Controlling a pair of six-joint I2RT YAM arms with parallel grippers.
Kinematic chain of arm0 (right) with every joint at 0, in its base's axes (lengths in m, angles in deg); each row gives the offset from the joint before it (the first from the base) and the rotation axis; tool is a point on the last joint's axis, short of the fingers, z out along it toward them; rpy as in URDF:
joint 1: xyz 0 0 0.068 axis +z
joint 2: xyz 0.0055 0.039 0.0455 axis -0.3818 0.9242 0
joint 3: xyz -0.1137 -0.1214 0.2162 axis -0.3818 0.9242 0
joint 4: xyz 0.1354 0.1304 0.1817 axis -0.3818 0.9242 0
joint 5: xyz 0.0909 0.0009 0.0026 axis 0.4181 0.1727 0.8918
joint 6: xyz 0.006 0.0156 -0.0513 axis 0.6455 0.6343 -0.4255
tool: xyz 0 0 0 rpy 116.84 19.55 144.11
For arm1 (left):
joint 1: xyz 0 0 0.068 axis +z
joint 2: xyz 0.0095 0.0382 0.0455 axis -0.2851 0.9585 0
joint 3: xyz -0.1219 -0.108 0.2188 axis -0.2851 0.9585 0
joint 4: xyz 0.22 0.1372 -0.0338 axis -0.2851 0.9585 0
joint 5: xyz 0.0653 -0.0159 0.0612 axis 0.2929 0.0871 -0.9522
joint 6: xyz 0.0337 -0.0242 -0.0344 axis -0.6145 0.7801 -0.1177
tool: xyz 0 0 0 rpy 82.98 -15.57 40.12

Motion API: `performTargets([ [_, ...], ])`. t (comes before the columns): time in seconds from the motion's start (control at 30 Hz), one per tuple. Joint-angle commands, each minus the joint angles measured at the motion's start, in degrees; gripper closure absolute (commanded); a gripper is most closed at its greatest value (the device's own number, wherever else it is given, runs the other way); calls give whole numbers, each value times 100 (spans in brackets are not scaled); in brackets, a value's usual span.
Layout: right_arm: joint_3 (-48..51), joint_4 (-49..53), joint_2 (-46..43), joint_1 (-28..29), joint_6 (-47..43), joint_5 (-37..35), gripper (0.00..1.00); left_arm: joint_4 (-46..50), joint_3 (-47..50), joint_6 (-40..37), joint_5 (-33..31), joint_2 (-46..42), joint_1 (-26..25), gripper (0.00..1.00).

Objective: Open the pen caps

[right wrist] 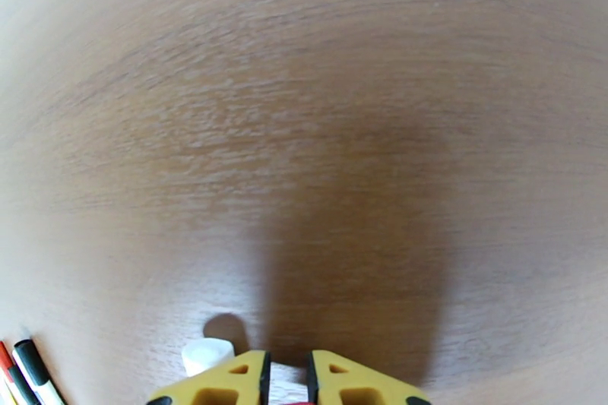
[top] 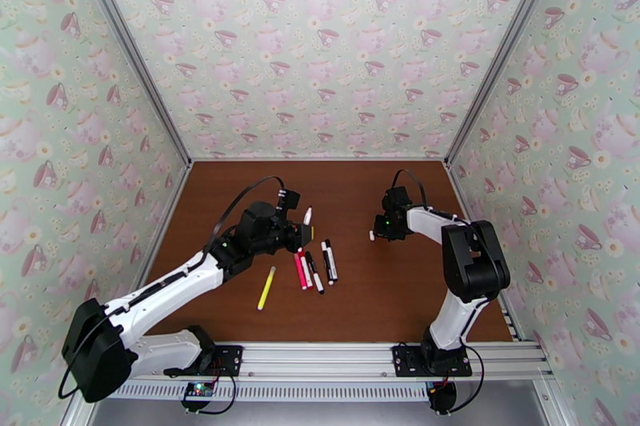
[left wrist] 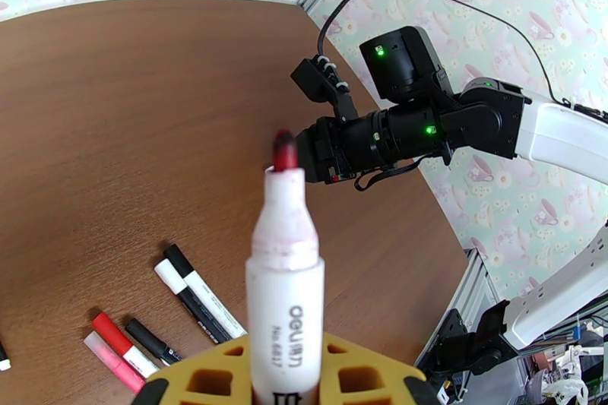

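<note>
Left gripper is clamped tight on the white barrel of a pen. The pen sticks straight out between the yellow fingers with its red tip bare, so that one's open. In the top view the pen sits just left of centre.

Right gripper is pinched nearly closed too. A sliver of red shows in the gap at the bottom edge of its wrist view, and a little white stub pokes out beside one finger. I read that as the cap, off the pen and held, though I can't rule out that it's just lying on the wood. In the top view the right gripper is at centre right, well apart from the left gripper.

So my take: the pull-off on this pen is done. Next is parking cap and pen, then going for the other pens lying below centre, plus the yellow pen at their lower left. Their caps are on as far as I can tell.

Room: the table is bare across its upper half and between the cluster and the right gripper. Walls close three sides and the rail runs along the bottom, so I'd drop things mid-table.
</note>
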Motion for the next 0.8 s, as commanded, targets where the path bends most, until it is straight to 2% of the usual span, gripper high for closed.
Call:
performTargets([
  [0.0,-36,149,-35,9,-101,115,86,-46,85,28,-7,47,28,92],
  [0.37,28,189,-163,6,-92,109,75,-35,7,12,24,149,22,92],
  [0.77,76,208,-335,9,-83,150,71,-35,-31,4,25,205,26,92],
])
